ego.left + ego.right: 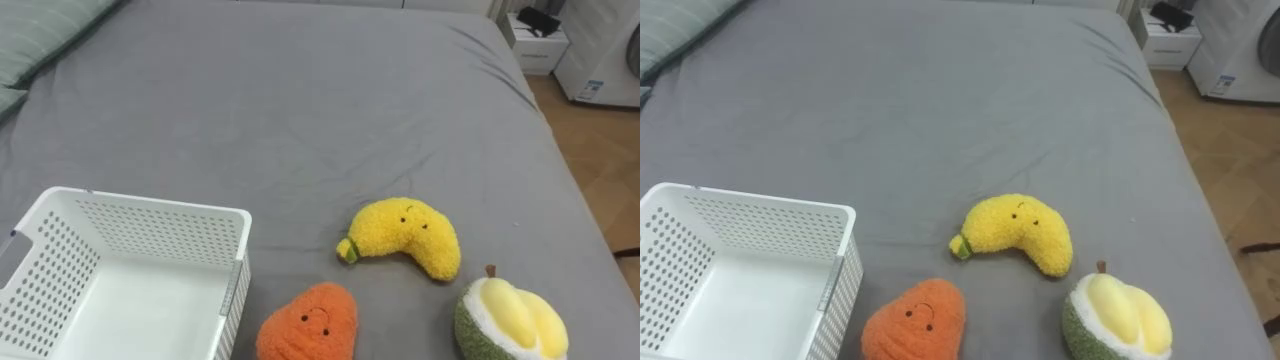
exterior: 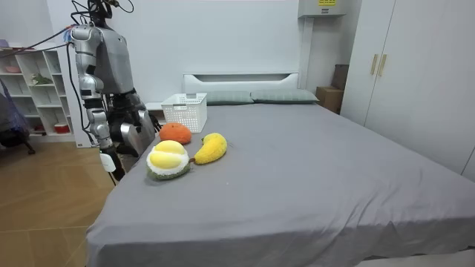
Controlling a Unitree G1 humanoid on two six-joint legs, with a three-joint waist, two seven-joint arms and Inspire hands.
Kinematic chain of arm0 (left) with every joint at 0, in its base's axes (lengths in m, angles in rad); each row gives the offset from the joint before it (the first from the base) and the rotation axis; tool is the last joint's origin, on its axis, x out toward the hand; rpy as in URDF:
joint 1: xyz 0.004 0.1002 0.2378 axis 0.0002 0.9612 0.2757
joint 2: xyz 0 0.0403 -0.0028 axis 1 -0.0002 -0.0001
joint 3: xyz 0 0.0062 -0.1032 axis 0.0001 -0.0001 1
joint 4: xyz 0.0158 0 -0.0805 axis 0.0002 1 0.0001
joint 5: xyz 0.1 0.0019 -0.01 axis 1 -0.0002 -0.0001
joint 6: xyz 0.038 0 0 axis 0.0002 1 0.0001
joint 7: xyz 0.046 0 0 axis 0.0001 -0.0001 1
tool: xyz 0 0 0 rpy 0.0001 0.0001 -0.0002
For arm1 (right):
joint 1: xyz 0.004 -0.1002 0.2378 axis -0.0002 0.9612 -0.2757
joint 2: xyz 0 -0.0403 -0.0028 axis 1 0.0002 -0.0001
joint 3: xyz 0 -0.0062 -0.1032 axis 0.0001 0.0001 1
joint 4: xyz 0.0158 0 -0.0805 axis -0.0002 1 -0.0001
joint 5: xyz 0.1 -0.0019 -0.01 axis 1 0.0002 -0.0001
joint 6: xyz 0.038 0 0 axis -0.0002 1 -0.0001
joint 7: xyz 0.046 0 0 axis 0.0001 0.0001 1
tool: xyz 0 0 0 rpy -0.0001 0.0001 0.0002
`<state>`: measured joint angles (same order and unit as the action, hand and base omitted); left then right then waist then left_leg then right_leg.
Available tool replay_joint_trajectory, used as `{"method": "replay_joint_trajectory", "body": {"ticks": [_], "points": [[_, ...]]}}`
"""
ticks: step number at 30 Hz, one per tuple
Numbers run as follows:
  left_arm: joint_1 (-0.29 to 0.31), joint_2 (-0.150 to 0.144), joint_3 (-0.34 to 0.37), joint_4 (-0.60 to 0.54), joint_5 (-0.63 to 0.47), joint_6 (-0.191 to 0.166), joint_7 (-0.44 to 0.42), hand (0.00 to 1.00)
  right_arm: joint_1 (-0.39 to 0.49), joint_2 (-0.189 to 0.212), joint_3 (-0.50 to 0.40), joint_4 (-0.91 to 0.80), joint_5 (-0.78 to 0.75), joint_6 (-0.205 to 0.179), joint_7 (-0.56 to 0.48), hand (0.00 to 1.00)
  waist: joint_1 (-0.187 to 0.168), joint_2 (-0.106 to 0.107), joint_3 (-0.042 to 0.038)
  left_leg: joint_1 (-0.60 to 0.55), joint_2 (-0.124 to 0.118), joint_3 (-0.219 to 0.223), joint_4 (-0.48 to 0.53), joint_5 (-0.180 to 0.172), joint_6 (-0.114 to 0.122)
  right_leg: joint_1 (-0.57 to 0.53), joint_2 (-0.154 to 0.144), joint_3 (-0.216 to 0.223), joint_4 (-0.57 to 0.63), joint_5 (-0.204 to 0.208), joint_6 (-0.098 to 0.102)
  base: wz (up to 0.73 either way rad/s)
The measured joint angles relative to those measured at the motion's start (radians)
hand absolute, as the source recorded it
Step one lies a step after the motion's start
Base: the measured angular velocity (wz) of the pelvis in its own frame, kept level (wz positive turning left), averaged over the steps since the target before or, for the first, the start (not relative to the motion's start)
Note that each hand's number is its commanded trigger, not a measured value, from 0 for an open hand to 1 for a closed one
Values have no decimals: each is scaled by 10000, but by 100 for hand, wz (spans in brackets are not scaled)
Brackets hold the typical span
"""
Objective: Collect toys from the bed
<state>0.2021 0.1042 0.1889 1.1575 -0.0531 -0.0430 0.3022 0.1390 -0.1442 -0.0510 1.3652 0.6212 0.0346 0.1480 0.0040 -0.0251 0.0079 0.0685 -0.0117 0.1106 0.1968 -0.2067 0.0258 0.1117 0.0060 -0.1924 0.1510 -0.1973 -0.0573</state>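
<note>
- Right hand [image 2: 110, 159] hanging low by the bed's [image 1: 300, 90] side edge, too small to tell whether loose or clenched.
- Orange plush [image 1: 308, 325], banana plush [image 1: 405, 238] and durian plush [image 1: 510, 320] lying along that edge, none held.
- White basket [image 1: 130, 215] just beside the orange one.
- Likely light, soft and squashy, so best squeezed round the middle.

In the room view the robot stands upright. Its silver-grey right arm hangs from the shoulder toward 6 o'clock, close along the torso, with the elbow barely bent. The right hand [image 2: 109, 160] sits low beside the thigh, at about 7 o'clock of the hip
</note>
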Motion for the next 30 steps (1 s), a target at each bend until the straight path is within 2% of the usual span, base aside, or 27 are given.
{"method": "replay_joint_trajectory", "body": {"ticks": [13, 18, 24, 27, 30], "points": [[96, -1, -86, -9, 30, 16, 0, 0, -17, -6, 94, -14, 17, -2, -123, 0, -16, 30, -4, 1, -5, -1, -32, 1, 0, 10, 2, -15, -4, 9, 5, 0], [71, -5, -19, 8, 24, 218, -6, 0, 29, 7, 52, -24, 69, 8, -336, 0, -27, 70, -6, -5, -1, -48, -94, 0, 1, 9, 1, -1, -16, 6, 9, 0], [73, -8, 377, -1, 42, 293, -94, 0, 284, 4, -533, -64, 611, 15, -458, 0, -54, 86, -9, -71, 0, -51, -84, 3, 6, -92, -9, 12, 2, 5, 12, 0], [224, 15, 861, 18, 49, 295, -31, 0, 399, -1, -1246, -26, 645, 20, -724, 0, -193, -7, -86, -23, -5, -46, -65, 11, 11, -68, -13, 3, 6, 5, 14, 0], [319, 35, 870, 22, 40, 302, -17, 0, 441, -7, -1507, -39, 757, 32, -1008, 0, -297, -91, -93, 49, -3, -28, -62, 12, 12, -51, -13, 32, 1, 5, 14, -3]]}}
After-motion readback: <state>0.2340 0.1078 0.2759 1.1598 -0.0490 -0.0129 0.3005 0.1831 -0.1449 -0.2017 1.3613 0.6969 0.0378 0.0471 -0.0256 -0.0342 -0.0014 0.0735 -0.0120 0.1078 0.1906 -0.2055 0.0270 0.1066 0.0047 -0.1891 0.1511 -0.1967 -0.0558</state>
